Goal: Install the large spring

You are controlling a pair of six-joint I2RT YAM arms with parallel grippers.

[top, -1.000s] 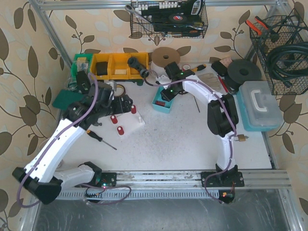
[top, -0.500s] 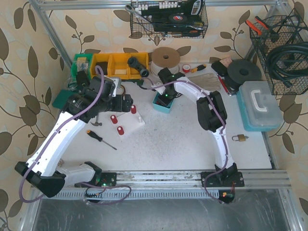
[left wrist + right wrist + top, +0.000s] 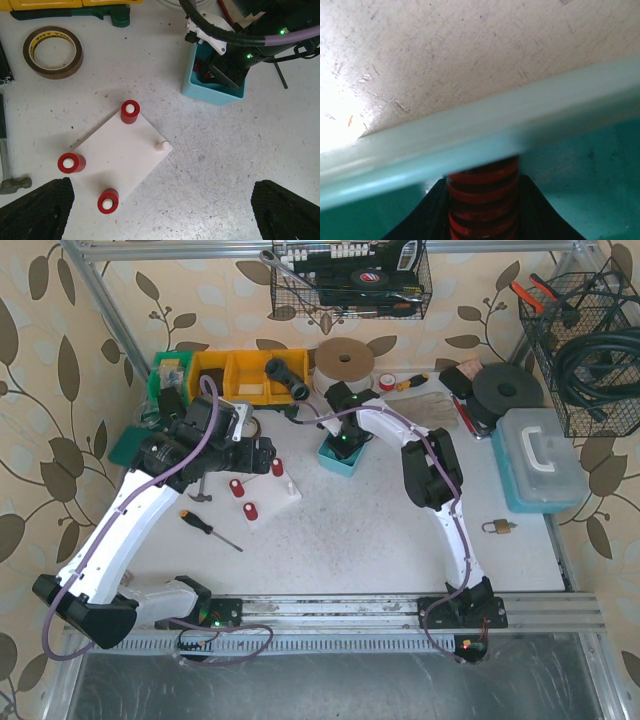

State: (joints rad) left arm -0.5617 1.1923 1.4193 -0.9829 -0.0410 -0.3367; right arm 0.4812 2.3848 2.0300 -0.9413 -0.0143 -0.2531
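Inside the teal bin point(image 3: 334, 462) my right gripper point(image 3: 482, 212) is shut on a large red spring point(image 3: 482, 197), which stands between its black fingers point(image 3: 422, 217) just behind the bin's rim point(image 3: 470, 142). The white peg plate point(image 3: 122, 155) lies left of the bin, with a red spring on each of three pegs point(image 3: 130, 111) point(image 3: 71, 162) point(image 3: 107, 200). The fourth peg point(image 3: 161, 145), at the corner nearest the bin, is bare. My left gripper point(image 3: 160, 212) hangs open high above the plate's back edge, holding nothing.
A tape roll point(image 3: 52, 51) and a hammer point(image 3: 12, 185) lie left of the plate. A screwdriver point(image 3: 210, 530) lies in front of it. Yellow bins point(image 3: 240, 375) line the back. A padlock point(image 3: 497, 527) and a blue toolbox point(image 3: 540, 460) are on the right.
My right gripper moved down into the teal bin and closed on the red spring. My left arm shifted back a little and stayed open.
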